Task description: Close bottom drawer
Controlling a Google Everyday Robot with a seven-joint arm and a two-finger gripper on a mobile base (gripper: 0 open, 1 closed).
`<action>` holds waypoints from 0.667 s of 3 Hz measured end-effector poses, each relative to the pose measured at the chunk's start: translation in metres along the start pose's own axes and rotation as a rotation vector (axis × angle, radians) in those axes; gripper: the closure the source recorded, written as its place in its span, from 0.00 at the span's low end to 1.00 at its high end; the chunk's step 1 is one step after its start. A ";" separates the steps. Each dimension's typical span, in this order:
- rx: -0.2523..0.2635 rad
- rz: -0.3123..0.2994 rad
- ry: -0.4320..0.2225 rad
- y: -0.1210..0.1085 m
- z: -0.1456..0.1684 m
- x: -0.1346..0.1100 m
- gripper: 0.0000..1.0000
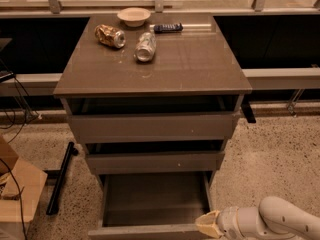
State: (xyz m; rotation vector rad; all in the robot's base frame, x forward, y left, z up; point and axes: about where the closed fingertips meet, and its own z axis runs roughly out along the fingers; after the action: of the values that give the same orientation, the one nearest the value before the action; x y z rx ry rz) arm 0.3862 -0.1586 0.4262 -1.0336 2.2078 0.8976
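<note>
The grey-brown three-drawer cabinet (152, 64) stands in the middle of the camera view. Its bottom drawer (155, 201) is pulled far out toward me; the inside looks empty and its flat front (145, 232) sits at the lower edge of the view. The middle drawer (155, 161) and top drawer (152, 127) are each pulled out a little. My gripper (207, 225), cream-tipped on a white arm, comes in from the lower right and sits at the right end of the bottom drawer's front, touching or nearly touching it.
On the cabinet top lie a crushed can (110, 35), a silver can (145, 46), a shallow bowl (134, 16) and a dark remote (168, 28). A cardboard box (15, 194) and a black bar (60, 176) are on the speckled floor at left. A railing runs behind.
</note>
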 end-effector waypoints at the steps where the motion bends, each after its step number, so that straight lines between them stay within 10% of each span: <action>1: 0.024 -0.018 0.071 -0.005 0.036 0.020 1.00; 2: 0.047 -0.004 0.144 -0.014 0.064 0.047 1.00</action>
State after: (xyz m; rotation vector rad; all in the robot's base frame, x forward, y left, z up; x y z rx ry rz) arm 0.3826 -0.1380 0.3483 -1.1107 2.3328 0.7873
